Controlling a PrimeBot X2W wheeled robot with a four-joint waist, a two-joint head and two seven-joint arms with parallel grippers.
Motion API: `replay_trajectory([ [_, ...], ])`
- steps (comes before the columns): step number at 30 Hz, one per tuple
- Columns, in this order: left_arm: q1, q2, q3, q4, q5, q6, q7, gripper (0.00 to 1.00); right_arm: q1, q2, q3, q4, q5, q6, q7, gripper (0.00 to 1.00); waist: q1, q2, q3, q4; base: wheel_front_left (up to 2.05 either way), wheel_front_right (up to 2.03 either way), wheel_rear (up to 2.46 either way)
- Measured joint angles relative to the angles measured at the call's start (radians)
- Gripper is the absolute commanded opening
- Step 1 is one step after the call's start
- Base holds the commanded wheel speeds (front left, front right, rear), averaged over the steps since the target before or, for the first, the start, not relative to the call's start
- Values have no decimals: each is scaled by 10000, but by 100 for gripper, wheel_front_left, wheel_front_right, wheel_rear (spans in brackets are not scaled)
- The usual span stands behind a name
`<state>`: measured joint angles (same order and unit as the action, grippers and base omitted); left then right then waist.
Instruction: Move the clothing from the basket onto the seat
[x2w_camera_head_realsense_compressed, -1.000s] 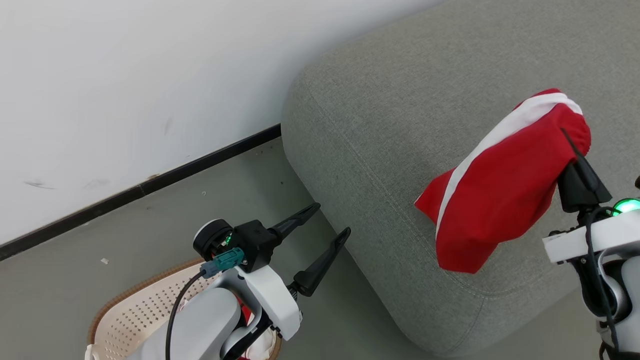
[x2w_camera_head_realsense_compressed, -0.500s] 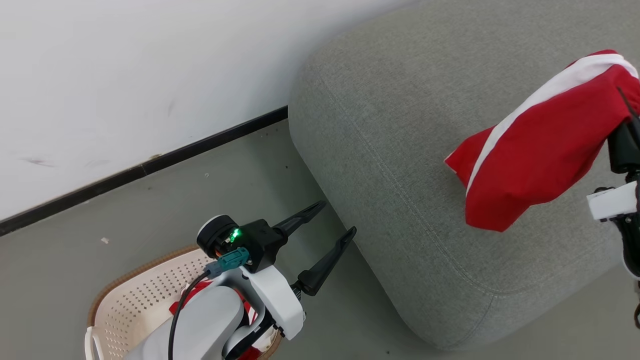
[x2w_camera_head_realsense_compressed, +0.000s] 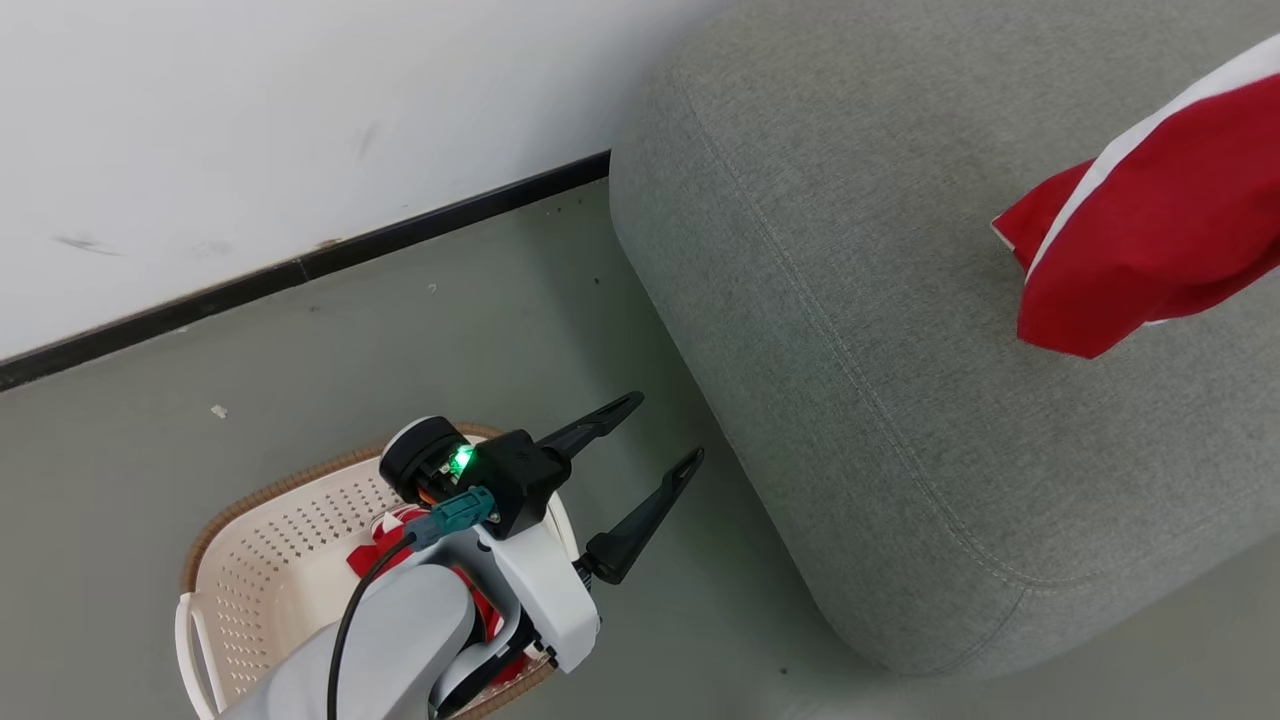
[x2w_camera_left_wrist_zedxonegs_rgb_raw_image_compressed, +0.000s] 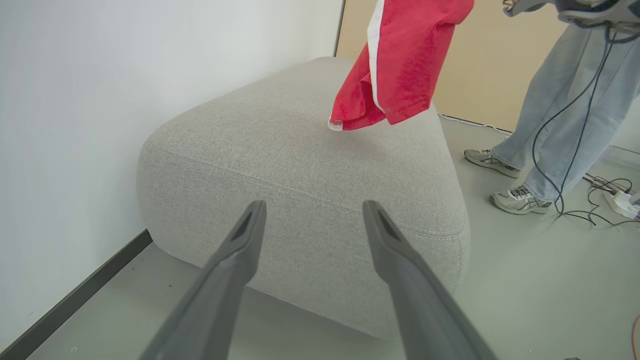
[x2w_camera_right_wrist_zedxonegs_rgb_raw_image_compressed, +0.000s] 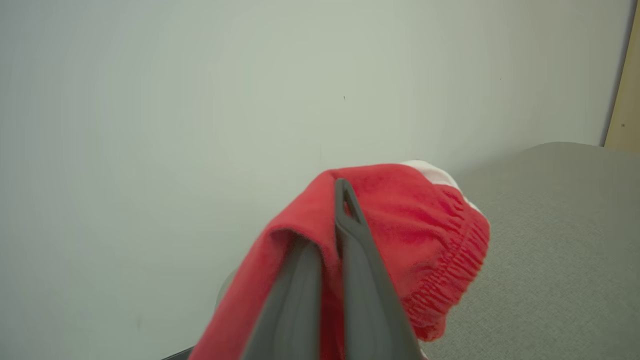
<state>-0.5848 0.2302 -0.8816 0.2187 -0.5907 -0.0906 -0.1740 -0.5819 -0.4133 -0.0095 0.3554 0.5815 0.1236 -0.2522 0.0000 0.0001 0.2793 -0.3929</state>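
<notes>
Grey-green seat (x2w_camera_head_realsense_compressed: 850, 300) beneath 1 red garment (x2w_camera_head_realsense_compressed: 1150, 230), tight in right gripper (x2w_camera_right_wrist_zedxonegs_rgb_raw_image_compressed: 330, 225)

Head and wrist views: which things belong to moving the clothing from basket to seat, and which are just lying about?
Job: held red garment, in the shut right fingers; second red garment in the basket; seat; open left fingers.
Lying about: a person's legs; power strip and cables on the floor.
</notes>
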Motion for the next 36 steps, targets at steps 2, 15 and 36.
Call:
replay_trajectory([
  [2, -11, 59, 0, -79, 33, 2, 63, 100, -297, 56, -173, 199, 533, 0, -2, 0, 0, 0, 141, 76, 0, 0, 0],
  [15, -430, 372, 13, -717, 313, 190, 410, 100, -2343, -978, -345, 1402, 874, 0, 17, 0, 0, 0, 1148, 609, 0, 0, 0],
  [36, -1146, 591, 102, -1363, 464, 265, 767, 100, -3256, -1494, 288, 3476, 740, 0, 27, 0, 0, 0, 2698, 1515, 0, 0, 0],
])
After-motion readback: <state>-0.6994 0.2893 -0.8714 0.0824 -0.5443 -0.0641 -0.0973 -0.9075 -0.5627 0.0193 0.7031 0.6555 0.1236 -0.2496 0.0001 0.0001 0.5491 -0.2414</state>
